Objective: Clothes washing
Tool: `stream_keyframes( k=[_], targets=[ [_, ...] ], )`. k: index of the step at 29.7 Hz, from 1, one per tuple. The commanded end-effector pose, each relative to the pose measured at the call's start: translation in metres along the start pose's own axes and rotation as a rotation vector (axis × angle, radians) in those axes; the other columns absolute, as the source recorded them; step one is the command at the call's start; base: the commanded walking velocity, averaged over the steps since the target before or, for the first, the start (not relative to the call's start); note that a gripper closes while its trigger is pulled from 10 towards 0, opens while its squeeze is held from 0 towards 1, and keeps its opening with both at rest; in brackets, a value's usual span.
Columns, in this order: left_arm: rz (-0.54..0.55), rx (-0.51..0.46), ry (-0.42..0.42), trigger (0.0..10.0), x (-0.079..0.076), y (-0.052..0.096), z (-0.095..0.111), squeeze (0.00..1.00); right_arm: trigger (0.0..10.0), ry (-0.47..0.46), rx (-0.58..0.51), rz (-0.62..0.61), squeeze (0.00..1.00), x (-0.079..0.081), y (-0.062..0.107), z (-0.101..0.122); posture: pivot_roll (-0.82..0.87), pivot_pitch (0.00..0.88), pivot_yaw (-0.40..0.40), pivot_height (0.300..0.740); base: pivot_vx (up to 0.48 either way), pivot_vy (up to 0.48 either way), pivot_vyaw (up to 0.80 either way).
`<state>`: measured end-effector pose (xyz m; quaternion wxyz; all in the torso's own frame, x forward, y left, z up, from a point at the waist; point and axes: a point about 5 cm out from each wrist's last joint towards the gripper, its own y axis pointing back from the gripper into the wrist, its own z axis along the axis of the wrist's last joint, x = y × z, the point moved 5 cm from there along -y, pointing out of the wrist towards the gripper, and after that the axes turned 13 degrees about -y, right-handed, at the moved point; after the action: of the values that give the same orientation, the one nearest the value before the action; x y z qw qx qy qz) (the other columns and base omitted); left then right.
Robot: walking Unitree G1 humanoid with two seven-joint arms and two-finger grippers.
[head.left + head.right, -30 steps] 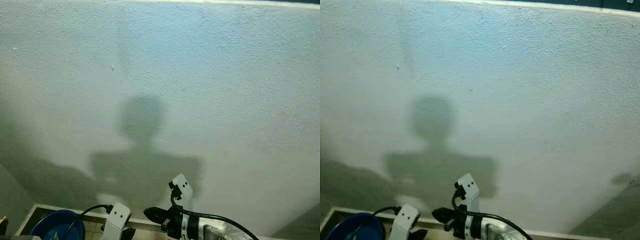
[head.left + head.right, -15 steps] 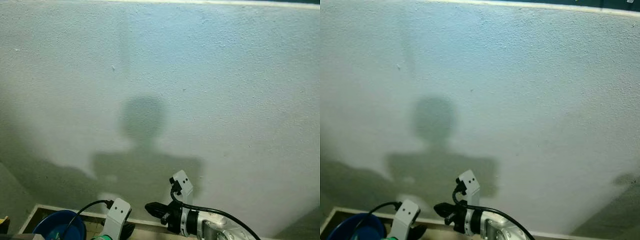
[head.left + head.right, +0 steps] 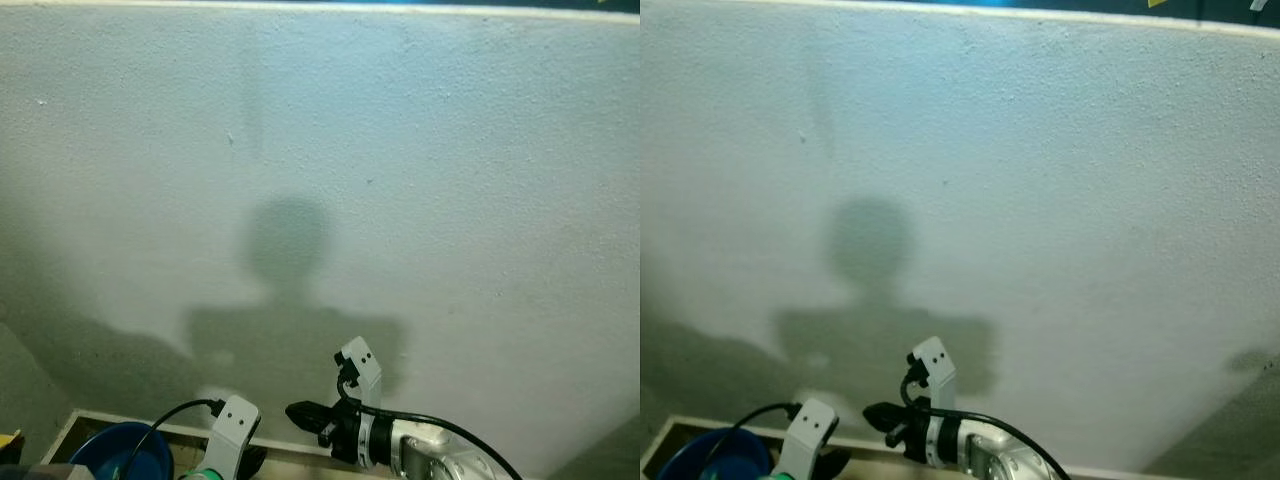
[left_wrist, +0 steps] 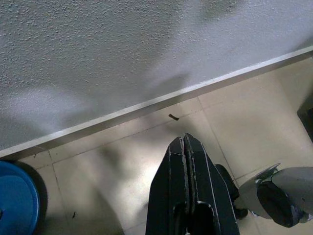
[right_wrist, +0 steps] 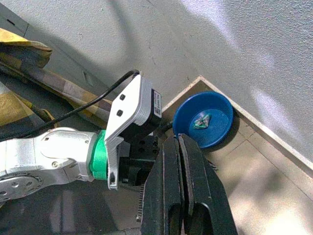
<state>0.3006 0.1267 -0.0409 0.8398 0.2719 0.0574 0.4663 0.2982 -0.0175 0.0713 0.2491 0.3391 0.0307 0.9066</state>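
Mostly I am facing a rough white wall (image 3: 420, 160) with my own shadow (image 3: 285, 300) thrown across it, and over the last second the wall has slid a little in view, its top edge sitting lower in frame while my tools at the bottom have risen, so I judge that my head has tipped up slightly and that both arms have lifted a little. My left tool (image 4: 186, 147) points down at the tiled floor (image 4: 122, 156) near the skirting strip (image 4: 146, 105), its two black fingers pressed together with nothing between them. My right tool (image 5: 178, 147) is likewise closed and empty; it sits low before me, pointing across toward my left wrist (image 5: 73, 152). As for the washing, a blue basin (image 5: 203, 120) stands on the floor in the corner where the skirting turns, just beside the wall, with a small greenish scrap (image 5: 201, 121) lying in it; what that scrap is I cannot tell. Some striped yellow and brown cloth (image 5: 24, 63) lies near the other wall, well apart from the basin. I judge the task has hardly begun: both tools hold nothing, and I would need to look down again and bend toward the cloth or the basin.
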Motion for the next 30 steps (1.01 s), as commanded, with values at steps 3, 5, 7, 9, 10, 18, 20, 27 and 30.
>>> stream_keyframes(
  k=[3,5,7,9,10,18,20,27,30],
  targets=[
    [0.000,0.037,0.020,10.0,-0.004,0.004,-0.014,0.00,10.0,0.018,0.020,-0.022,0.00,-0.002,0.001,-0.008,0.03,0.004,0.068,0.740,0.000,0.000,0.00],
    [0.001,0.052,-0.010,10.0,-0.006,0.005,-0.016,0.00,10.0,0.079,0.061,-0.087,0.00,-0.002,0.007,-0.014,0.03,0.015,0.067,0.740,0.000,0.000,0.00],
    [0.002,0.060,-0.029,10.0,-0.007,0.005,-0.017,0.00,10.0,0.089,0.079,-0.119,0.00,-0.003,0.010,-0.016,0.03,0.015,0.067,0.740,0.000,0.000,0.00],
    [0.002,0.060,-0.029,10.0,-0.007,0.005,-0.017,0.00,10.0,0.089,0.079,-0.119,0.00,-0.003,0.010,-0.016,0.03,0.015,0.067,0.740,0.000,0.000,0.00],
    [0.004,0.042,-0.045,10.0,-0.008,0.005,-0.012,0.00,10.0,0.050,0.076,-0.114,0.00,0.002,0.016,-0.016,0.03,0.025,0.065,0.740,0.000,0.000,0.00],
    [0.006,-0.189,-0.027,10.0,-0.007,0.012,0.056,0.00,10.0,-0.099,-0.139,-0.317,0.00,-0.012,0.047,0.017,0.02,0.080,0.045,0.740,0.000,0.000,0.00],
    [0.001,-0.204,-0.025,10.0,-0.009,0.013,0.063,0.00,10.0,-0.080,-0.138,-0.352,0.00,-0.016,0.047,0.016,0.02,0.080,0.045,0.740,0.000,0.000,0.00],
    [0.000,-0.230,-0.042,10.0,-0.014,0.015,0.077,0.00,10.0,0.063,-0.166,-0.444,0.00,-0.021,0.042,0.024,0.01,0.087,0.053,0.740,0.000,0.000,0.00],
    [0.082,-0.244,-0.030,10.0,-0.006,0.019,0.090,0.00,10.0,0.089,-0.318,-0.505,0.00,-0.019,0.047,0.041,0.00,0.097,0.064,0.740,0.000,0.000,0.00]
  ],
)
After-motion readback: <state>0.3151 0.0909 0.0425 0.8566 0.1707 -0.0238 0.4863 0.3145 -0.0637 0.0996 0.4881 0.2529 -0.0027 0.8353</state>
